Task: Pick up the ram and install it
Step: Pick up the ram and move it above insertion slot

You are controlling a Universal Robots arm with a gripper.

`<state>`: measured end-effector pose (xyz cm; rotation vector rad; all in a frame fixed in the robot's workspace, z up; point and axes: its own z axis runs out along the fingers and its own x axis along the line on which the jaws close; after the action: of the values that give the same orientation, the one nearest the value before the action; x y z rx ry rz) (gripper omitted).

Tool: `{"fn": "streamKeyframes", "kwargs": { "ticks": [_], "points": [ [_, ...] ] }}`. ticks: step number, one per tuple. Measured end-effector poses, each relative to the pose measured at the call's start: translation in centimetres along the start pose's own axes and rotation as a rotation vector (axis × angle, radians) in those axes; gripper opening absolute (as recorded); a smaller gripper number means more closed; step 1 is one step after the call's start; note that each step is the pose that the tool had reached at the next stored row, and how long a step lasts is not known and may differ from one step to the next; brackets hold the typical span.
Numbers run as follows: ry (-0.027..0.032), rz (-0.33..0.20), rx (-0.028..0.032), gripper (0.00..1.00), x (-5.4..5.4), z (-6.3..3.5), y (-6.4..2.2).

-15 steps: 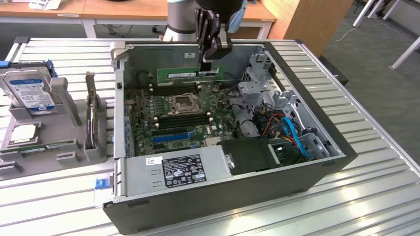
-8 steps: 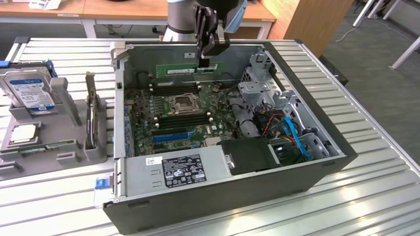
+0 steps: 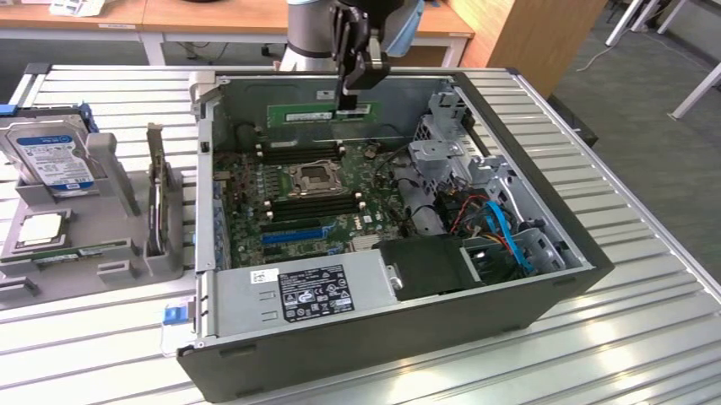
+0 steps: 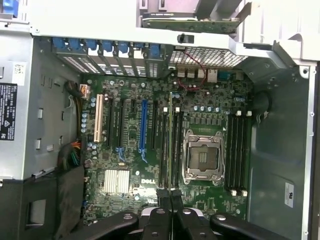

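The ram, a long narrow green stick, hangs level above the far side of the open computer case. My gripper is shut on it near its end on the exterior view's right. The wrist view sees the ram edge-on as a thin line running out from between my fingertips. Under it lies the motherboard, and the line falls over the black slots beside the CPU socket. Another bank of slots lies on the socket's other side.
The power supply fills the case's near side, with a drive cage and blue cables at the exterior view's right. A grey holder on the exterior view's left carries a hard drive and an upright card.
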<state>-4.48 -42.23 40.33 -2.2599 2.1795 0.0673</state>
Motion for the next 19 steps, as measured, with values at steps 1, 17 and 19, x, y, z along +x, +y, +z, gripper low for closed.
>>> {"fn": "streamKeyframes", "kwargs": {
  "ticks": [1,17,19],
  "points": [
    [-0.0001,0.0,0.0,0.11,-0.12,0.01,0.0],
    [-0.0004,0.0,0.0,0.11,-0.64,0.22,-0.03],
    [-0.0005,0.0,0.0,0.11,-0.63,0.42,-0.04]
  ]
}}
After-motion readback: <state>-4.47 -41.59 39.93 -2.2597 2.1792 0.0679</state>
